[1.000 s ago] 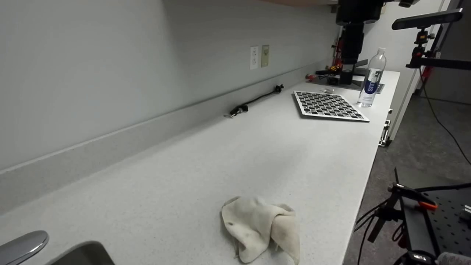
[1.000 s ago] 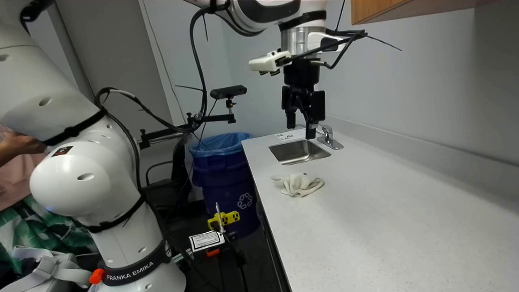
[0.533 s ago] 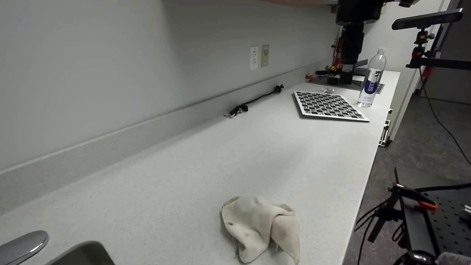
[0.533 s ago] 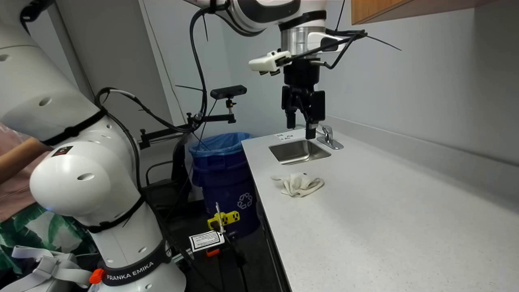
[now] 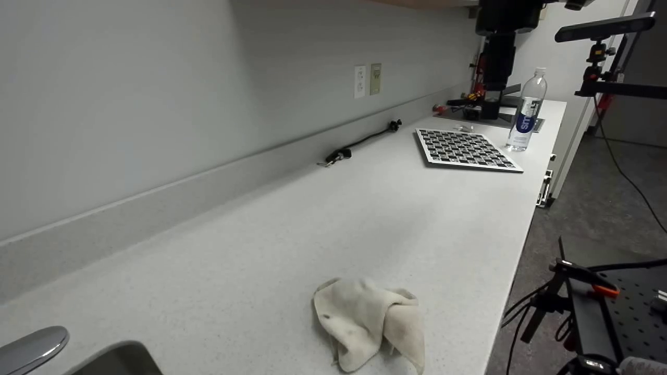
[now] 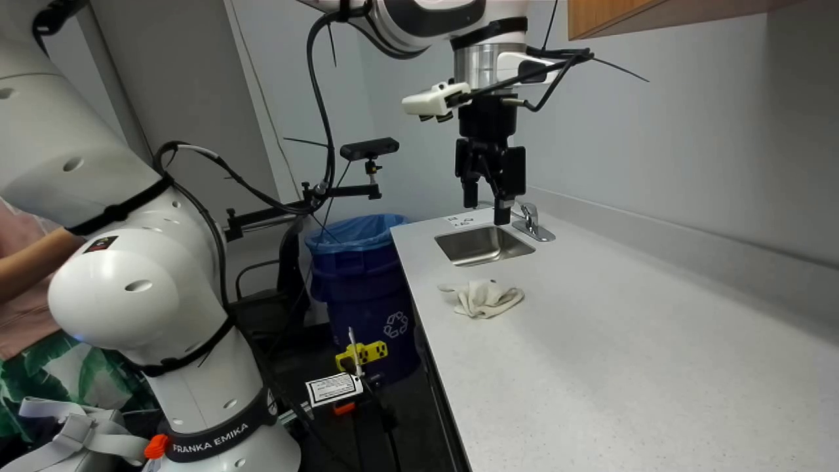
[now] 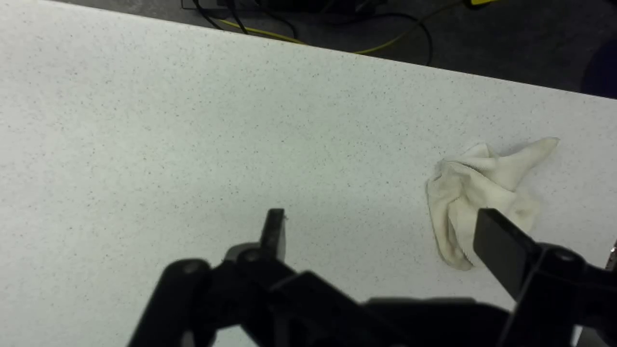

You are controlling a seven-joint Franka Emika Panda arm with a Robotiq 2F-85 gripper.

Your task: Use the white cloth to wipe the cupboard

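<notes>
A crumpled off-white cloth point(image 5: 365, 323) lies on the light speckled countertop point(image 5: 292, 245) near its edge. It also shows in an exterior view point(image 6: 484, 300), in front of the sink, and in the wrist view point(image 7: 482, 193) at the right. My black gripper point(image 6: 486, 208) points down, raised above the counter and apart from the cloth. In the wrist view its fingers point(image 7: 381, 214) are wide apart with nothing between them. The right finger covers part of the cloth. A wooden wall cupboard point(image 6: 613, 16) shows at the top of an exterior view; only its lower part is visible.
A steel sink point(image 6: 485, 246) with a faucet point(image 6: 532, 223) stands at the counter's end. A bottle point(image 5: 526, 114), a checkered board point(image 5: 466, 150) and a black cable point(image 5: 365, 140) lie elsewhere on the counter. A blue bin point(image 6: 357, 282) stands beside it. A person point(image 6: 33, 282) is behind the arm.
The gripper, the arm and the cloth have not visibly moved. The person at the left edge has shifted their arm and body.
</notes>
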